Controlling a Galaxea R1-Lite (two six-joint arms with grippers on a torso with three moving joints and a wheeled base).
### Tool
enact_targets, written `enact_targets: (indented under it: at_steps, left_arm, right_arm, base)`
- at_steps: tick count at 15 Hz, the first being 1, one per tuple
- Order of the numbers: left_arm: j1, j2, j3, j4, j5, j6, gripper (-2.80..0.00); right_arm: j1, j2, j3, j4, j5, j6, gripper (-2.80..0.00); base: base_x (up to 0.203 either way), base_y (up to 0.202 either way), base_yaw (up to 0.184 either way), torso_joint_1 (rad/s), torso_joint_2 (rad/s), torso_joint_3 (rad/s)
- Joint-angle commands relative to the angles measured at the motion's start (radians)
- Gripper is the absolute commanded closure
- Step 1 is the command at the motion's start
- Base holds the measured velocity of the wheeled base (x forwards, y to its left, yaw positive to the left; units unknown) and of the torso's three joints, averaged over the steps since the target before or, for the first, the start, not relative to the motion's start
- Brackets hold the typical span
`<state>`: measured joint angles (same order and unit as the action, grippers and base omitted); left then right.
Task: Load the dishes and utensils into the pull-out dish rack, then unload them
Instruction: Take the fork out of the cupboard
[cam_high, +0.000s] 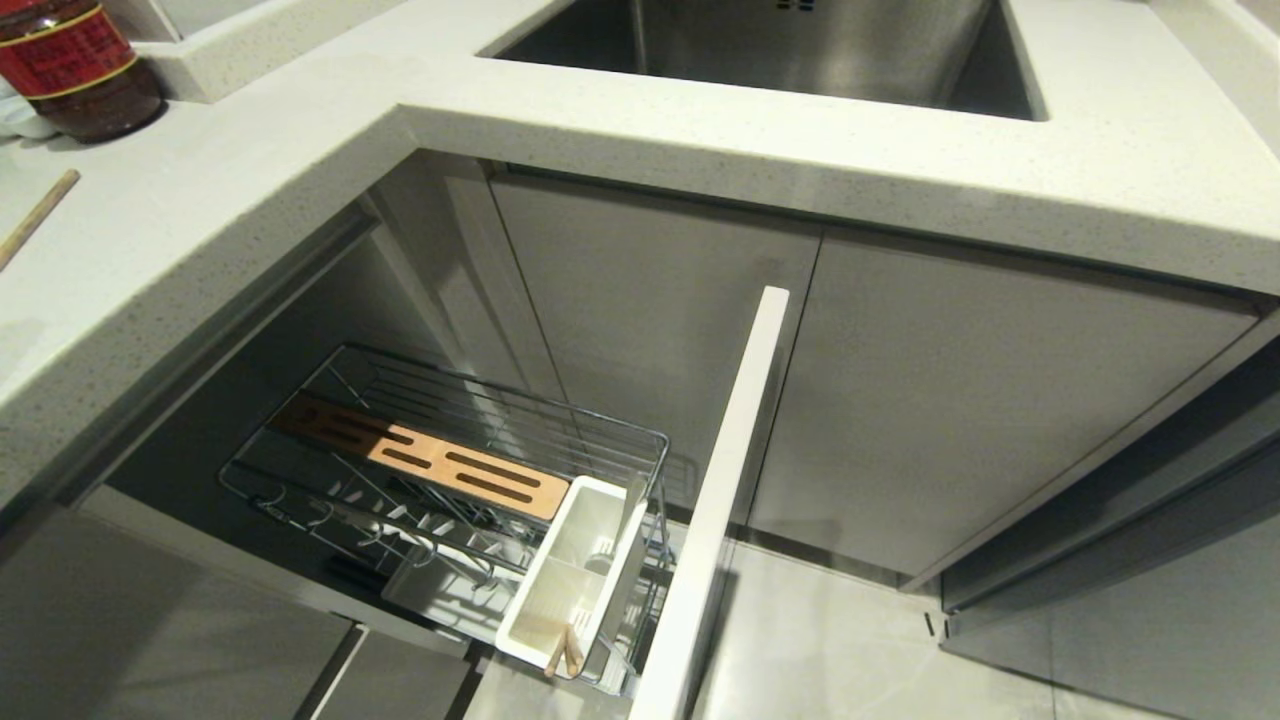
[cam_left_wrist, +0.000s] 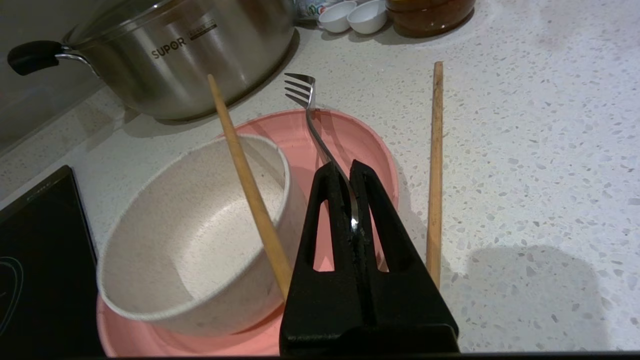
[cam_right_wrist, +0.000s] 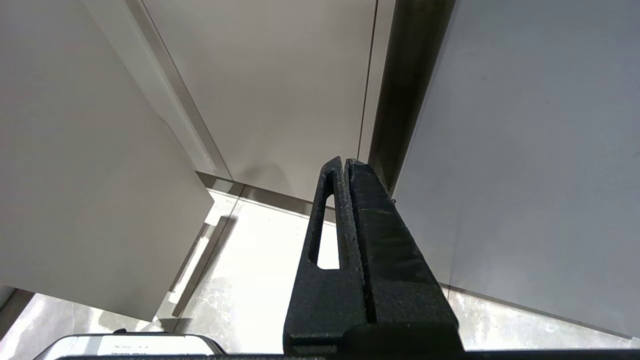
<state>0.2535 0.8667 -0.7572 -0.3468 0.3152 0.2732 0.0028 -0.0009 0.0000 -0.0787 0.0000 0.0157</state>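
Note:
In the left wrist view my left gripper (cam_left_wrist: 345, 167) is shut on the handle of the silver fork (cam_left_wrist: 307, 107). The fork's tines point toward the pot, over the pink plate (cam_left_wrist: 365, 145). The off-white speckled bowl (cam_left_wrist: 200, 235) sits on that plate. One wooden chopstick (cam_left_wrist: 240, 165) leans across the bowl's rim, and the other chopstick (cam_left_wrist: 436, 165) lies flat on the counter beside the plate. The pull-out dish rack (cam_high: 450, 440) stands pulled out below the counter, with its white caddy (cam_high: 575, 580) and white front panel (cam_high: 715, 500). My right gripper (cam_right_wrist: 345, 162) hangs shut and empty by the cabinet doors.
A big steel pot (cam_left_wrist: 190, 55) stands behind the plate, and a black hob (cam_left_wrist: 40, 260) lies beside it. Two small white cups (cam_left_wrist: 352, 15) and a jar (cam_left_wrist: 430, 15) are at the counter's back. The sink (cam_high: 780, 50) is above the rack. Neither arm shows in the head view.

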Motion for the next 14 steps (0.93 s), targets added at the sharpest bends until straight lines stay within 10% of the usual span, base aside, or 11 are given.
enact_targets:
  at_steps: [1, 14]
  left_arm:
    - [0.000, -0.027, 0.005, -0.002, 0.007, 0.001, 0.00]
    - [0.016, -0.068, 0.026, 0.011, 0.079, -0.019, 0.00]
  right_arm:
    - [0.000, 0.001, 0.026, -0.001, 0.000, 0.000, 0.00]
    - [0.000, 0.001, 0.026, -0.001, 0.000, 0.000, 0.00]
  base:
    - [0.000, 0.000, 0.000, 0.000, 0.00, 0.000]
    - [0.000, 0.000, 0.000, 0.000, 0.00, 0.000]
